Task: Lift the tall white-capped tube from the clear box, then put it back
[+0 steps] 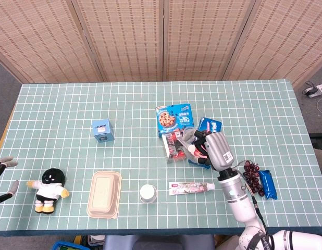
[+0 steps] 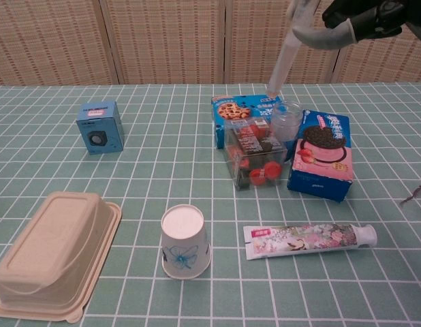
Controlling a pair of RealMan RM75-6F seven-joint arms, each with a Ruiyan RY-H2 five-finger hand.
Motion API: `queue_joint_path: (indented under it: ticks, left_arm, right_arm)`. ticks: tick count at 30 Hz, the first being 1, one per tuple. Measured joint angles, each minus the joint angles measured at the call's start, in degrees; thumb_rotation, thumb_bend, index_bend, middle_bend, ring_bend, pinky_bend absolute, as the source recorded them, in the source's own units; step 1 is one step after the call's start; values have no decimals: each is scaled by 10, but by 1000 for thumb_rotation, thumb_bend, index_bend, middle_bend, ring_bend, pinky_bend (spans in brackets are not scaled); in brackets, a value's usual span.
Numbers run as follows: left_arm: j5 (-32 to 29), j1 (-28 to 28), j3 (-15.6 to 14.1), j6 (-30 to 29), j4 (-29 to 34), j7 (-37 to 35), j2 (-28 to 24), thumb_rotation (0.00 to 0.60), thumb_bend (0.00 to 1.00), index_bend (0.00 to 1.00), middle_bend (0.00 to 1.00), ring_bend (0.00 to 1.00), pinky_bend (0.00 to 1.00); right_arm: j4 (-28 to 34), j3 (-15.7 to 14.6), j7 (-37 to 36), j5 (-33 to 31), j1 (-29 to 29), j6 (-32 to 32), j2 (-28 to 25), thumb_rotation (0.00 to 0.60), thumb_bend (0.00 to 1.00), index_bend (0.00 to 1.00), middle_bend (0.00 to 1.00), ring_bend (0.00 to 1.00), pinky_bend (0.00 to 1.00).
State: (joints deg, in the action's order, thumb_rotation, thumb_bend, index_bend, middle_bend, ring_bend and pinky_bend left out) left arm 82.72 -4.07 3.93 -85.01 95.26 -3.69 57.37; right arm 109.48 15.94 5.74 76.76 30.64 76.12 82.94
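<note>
At the far left edge of the head view, the left hand (image 1: 1, 177) hangs off the table's (image 1: 57, 104) nine-o'clock side, its fingers spread apart and holding nothing. Just at its three o'clock a plush doll (image 1: 48, 190) lies on the green checked cloth. A beige lidded food container (image 2: 50, 255) sits at the doll's three o'clock, and a small blue speaker box (image 2: 100, 127) stands at the container's twelve o'clock, well apart from it. A white paper cup (image 2: 185, 241) with a blue bow print stands upside down at three o'clock of the container.

Near mid-table is the clear box (image 2: 255, 153), holding red-capped items and dark packets. A blue cookie package (image 2: 240, 107) stands just behind it at twelve o'clock. A small clear cup (image 2: 287, 124) sits at the box's two o'clock, touching or just beside it; I cannot tell which.

The tall white-capped tube (image 2: 280, 61) is up in the air, clear of the box, tilted so its lower end points toward seven o'clock above the small cup and its top runs out of the chest view. The right hand (image 2: 360, 17) holds it near the top, fingers wrapped around it.

A blue sandwich-biscuit box (image 2: 323, 155) stands at the clear box's three o'clock. A floral toothpaste tube (image 2: 309, 240) lies flat at its six o'clock. Further right, a bunch of dark grapes (image 1: 251, 173) and a blue wrapped snack (image 1: 267, 184) lie side by side.
</note>
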Motion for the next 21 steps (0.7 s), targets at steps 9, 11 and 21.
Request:
queue_joint_path:
  ticks: [9,11,21]
  left_arm:
    - [1,0,-1,0,0,0,0,600,358,378,239,181,337]
    - [1,0,-1,0,0,0,0,600,358,378,239,181,337]
    - [1,0,-1,1,1,3,0,600,358,378,239,181,337]
  right_arm:
    - [14,-7,-234,28,-10,-39,-49,600,658,743,1000,1000,1000]
    - [13,-10,-285,33,-11,-51,-61,600,660,743,1000,1000,1000]
    - [-21,-23,-247,49,-15,-51,-64,600,665,743,1000,1000,1000]
